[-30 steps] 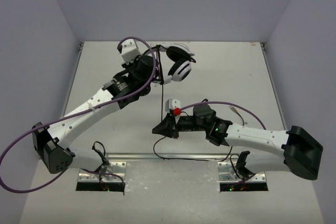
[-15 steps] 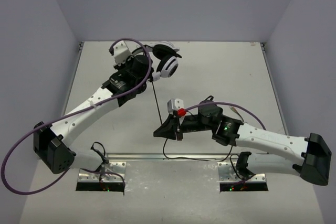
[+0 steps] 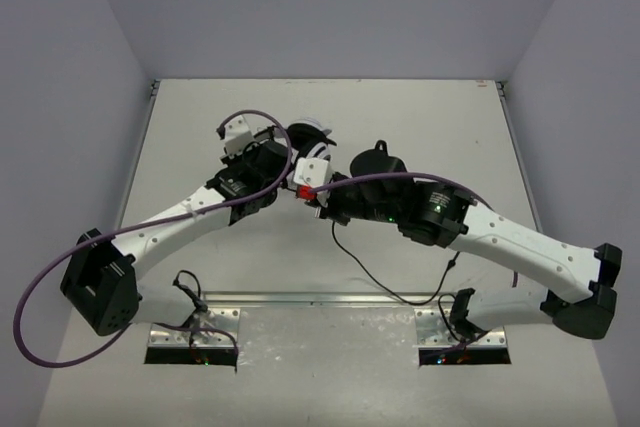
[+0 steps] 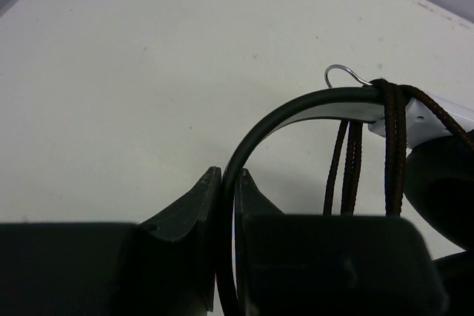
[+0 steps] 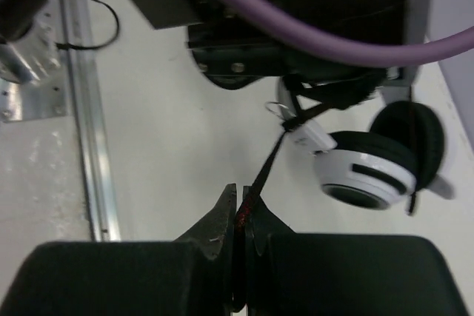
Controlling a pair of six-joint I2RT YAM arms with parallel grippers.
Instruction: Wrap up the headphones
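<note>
The left gripper [image 4: 226, 183] is clamping the headband [image 4: 296, 105] of the headphones [image 5: 368, 169]. The right gripper [image 5: 239, 201] is pinching the thin cable [image 5: 268, 162], which is running straight to that headband.

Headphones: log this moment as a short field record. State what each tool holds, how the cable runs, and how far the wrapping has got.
left tool: shut on the thin black headband
right tool: shut on the cable
cable run: stretched straight from the right tool up to the headband
wraps: several turns already around the headband, next to the white earcup
slack: the rest of the cable trails over the table toward the near edge
</note>
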